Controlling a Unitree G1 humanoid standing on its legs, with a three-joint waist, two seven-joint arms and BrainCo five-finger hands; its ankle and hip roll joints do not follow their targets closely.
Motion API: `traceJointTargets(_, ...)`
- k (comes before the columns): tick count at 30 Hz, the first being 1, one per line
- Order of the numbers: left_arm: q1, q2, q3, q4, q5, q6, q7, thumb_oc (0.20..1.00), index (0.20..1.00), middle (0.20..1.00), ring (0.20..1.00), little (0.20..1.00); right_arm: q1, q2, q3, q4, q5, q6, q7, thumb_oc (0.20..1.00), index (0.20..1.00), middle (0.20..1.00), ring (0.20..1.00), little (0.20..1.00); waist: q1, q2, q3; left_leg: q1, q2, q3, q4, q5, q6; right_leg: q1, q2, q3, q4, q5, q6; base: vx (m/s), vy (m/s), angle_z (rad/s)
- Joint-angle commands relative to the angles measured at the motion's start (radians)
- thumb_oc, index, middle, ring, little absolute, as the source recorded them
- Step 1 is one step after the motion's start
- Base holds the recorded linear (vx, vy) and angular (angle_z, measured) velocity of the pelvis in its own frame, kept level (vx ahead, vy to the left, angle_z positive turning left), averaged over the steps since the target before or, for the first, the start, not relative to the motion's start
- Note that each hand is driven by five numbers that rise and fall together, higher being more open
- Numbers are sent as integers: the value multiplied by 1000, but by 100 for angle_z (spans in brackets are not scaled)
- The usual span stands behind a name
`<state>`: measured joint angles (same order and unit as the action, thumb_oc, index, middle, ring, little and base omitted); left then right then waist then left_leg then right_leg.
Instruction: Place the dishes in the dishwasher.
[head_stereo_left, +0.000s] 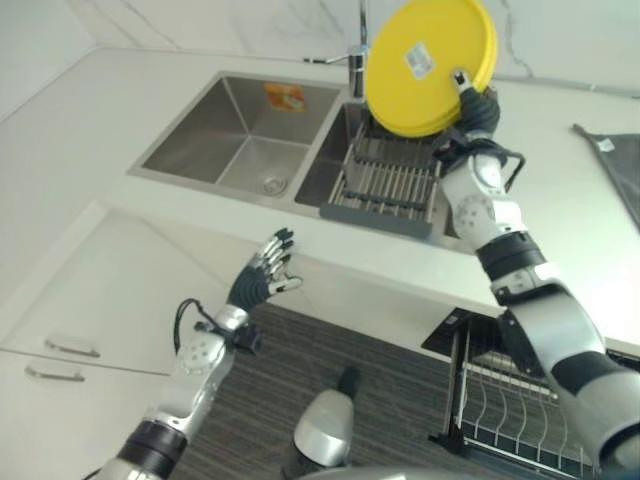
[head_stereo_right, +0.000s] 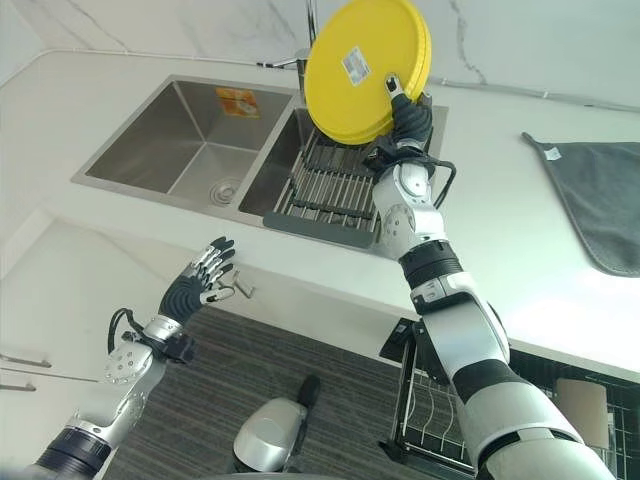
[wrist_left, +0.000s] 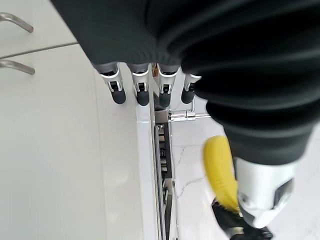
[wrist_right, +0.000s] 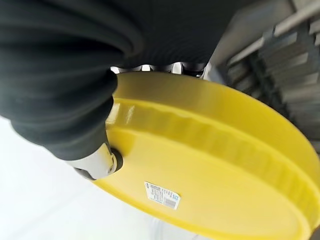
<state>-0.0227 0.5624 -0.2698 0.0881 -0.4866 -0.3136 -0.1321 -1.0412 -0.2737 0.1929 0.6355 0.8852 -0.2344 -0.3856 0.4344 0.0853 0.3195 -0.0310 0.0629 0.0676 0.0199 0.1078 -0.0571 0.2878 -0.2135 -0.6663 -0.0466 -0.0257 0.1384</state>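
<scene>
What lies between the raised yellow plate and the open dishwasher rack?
In the left eye view, the sink's dish rack and a strip of white counter separate the yellow plate, gripped by the right hand, from the dishwasher rack.

1. Illumination: bright, even and diffuse across the white countertop (head_stereo_left: 120, 130); no hard-edged shadows fall on it.
2. Glare: the far side of the countertop washes out toward pure white; the sink (head_stereo_left: 240, 130) basins show soft grey reflections.
3. Shadow: soft shading lies inside the basins and on the dark floor (head_stereo_right: 300, 350).
4. Focus: in both wrist views, the nearest dark ribbed covers and the yellow plate (wrist_right: 215, 165) rim appear soft.
</scene>
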Motion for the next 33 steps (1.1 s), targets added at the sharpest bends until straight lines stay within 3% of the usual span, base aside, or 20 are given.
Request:
traceJointTargets(1, 21, -20, -85, 3, 61, -7, -22, 1000, 1000, 1000, 1000, 1000, 38, 4, -16, -115, 102, -117, 30, 200, 200, 200, 200, 200, -23, -14, -128, 43, 39, 23, -93, -45, -15, -45, -41, 42, 124, -62, 12, -98, -119, -3)
traceJointTargets(5, -2, -43, -83, 14, 80, 16, -34, 1000, 1000, 1000, 1000, 1000, 110, 47, -12, -234, 208, -119, 27, 200, 200, 200, 200, 200, -76, -22, -143, 77, 57, 63, -95, -61, -21, -62, -16, 81, 99, -57, 6, -145, -165, -18)
traceJointTargets(9, -27, -64, -94, 17, 103, 36, -14, 1000, 1000, 1000, 1000, 1000, 221, 57, 17, -402, 178, -145, 78, 200, 200, 200, 200, 200, -152, -28, -146, 100, 82, 113, -91, -54, -22, -93, 3, 122, 79, -29, -12, -216, -168, -40)
traceJointTargets(11, -46, -85, -91, 28, 113, 40, -17, 1000, 1000, 1000, 1000, 1000, 356, 52, 36, -560, 155, -126, 166, 200, 200, 200, 200, 200, -224, -40, -150, 124, 102, 145, -86, -60, -29, -106, 19, 172, 67, -25, -19, -145, -251, -57)
traceJointTargets(19, -68, -118, -128, 73, 169, 38, -98, 1000, 1000, 1000, 1000, 1000, 619, -50, -62, -710, 170, -123, 342, 200, 200, 200, 200, 200, -422, -59, -167, 150, 176, 276, -17, -79, -65, -157, 65, 311, 33, -1, -42, -95, -155, -99)
traceJointTargets(26, -61, -128, -163, 67, 182, 33, -147, 1000, 1000, 1000, 1000, 1000, 750, -95, -138, -765, 190, -110, 410, 200, 200, 200, 200, 200, -506, -58, -162, 144, 211, 332, 48, -64, -73, -181, 83, 370, 46, -9, -54, -6, -15, -49)
traceJointTargets(27, -62, -138, -185, 58, 203, 40, -199, 1000, 1000, 1000, 1000, 1000, 819, -104, -170, -773, 183, -82, 427, 200, 200, 200, 200, 200, -538, -55, -160, 146, 215, 350, 63, -64, -70, -188, 87, 391, 55, -14, -57, 27, 12, -25)
traceJointTargets(33, -66, -143, -226, 72, 228, 95, -252, 1000, 1000, 1000, 1000, 1000, 903, -106, -180, -728, 154, -25, 497, 200, 200, 200, 200, 200, -581, -46, -158, 156, 204, 380, 69, -79, -59, -200, 79, 408, 66, -17, -51, 34, 40, -22)
